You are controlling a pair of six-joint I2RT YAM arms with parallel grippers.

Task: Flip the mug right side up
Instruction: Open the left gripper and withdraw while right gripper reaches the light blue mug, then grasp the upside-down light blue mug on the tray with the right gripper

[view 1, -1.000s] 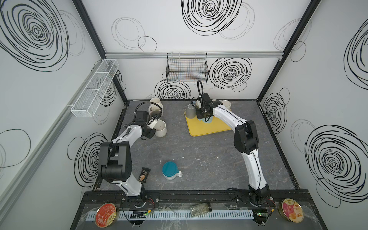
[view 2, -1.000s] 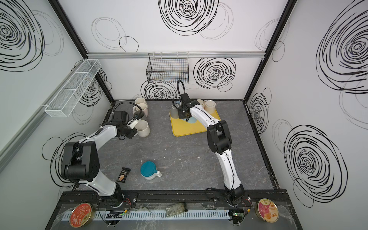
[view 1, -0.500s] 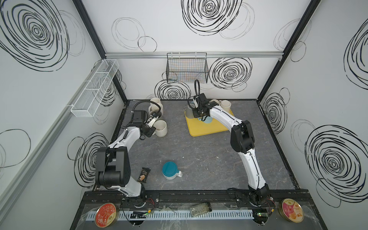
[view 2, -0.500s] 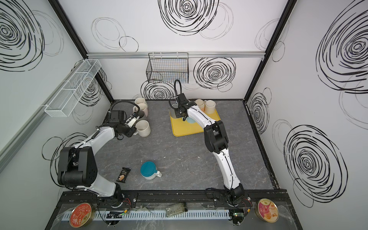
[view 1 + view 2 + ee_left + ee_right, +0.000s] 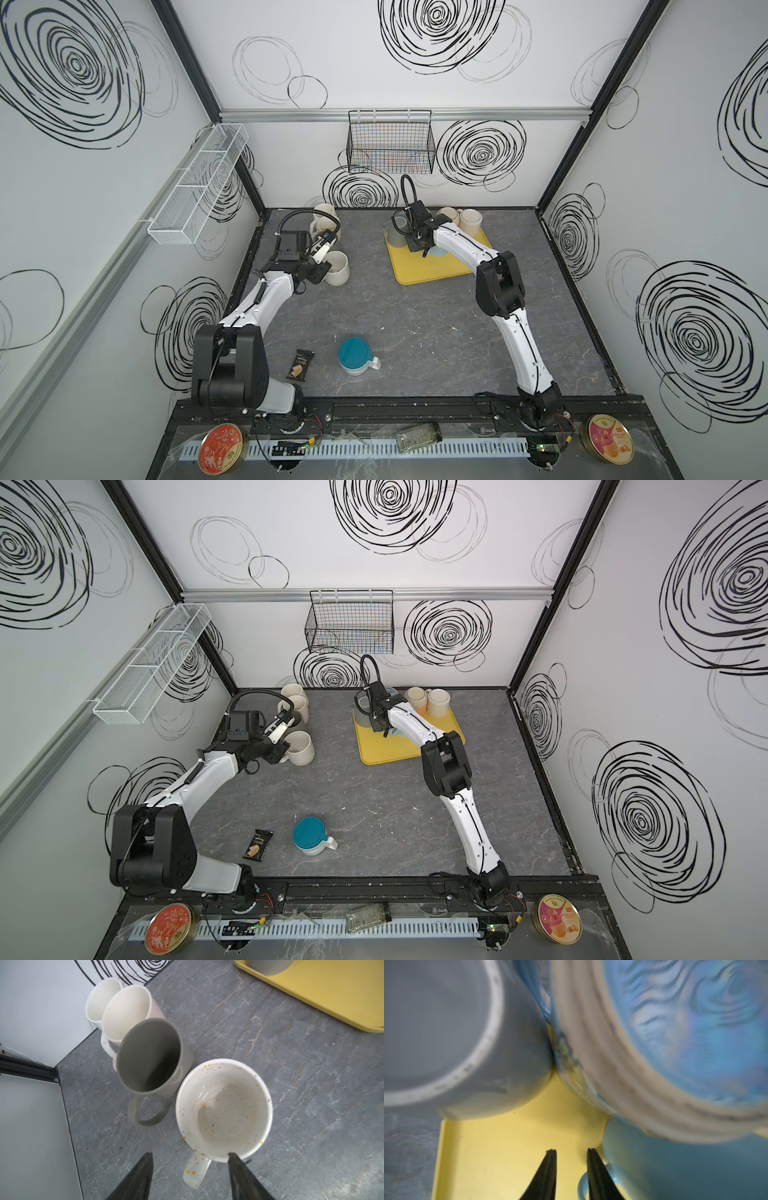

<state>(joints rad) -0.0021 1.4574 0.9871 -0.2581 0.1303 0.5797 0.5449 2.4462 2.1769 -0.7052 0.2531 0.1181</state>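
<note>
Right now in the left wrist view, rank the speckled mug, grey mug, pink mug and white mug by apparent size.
1. speckled mug
2. grey mug
3. pink mug
4. white mug, partly hidden behind it
Nearer mugs look larger, so true sizes are unsure.

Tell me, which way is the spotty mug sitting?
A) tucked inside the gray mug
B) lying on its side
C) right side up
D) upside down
C: the left wrist view looks down into the spotty mug, so its open mouth faces up, and it stands on the table next to the gray mug.
</note>
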